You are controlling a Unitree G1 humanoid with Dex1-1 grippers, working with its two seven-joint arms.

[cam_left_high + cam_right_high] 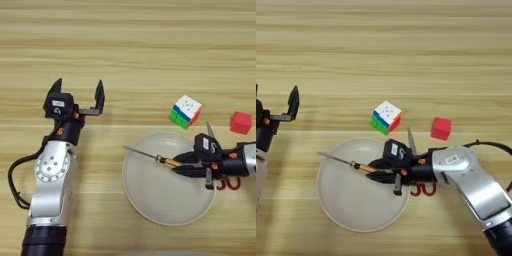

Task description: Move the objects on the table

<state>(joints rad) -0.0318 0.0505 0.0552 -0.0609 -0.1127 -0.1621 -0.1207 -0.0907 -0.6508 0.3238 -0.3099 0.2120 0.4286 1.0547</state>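
Looks like a lab or test bench set up for robot handling trials, not a home or shop. Only a wide light-wood table with striped grain fills the view. Scattered on it, an unrelated mix of small props: a puzzle cube, a red cube, a beige plate, a screwdriver, red-handled scissors. Two metal robot arms with exposed cable reaching in from the near edge.
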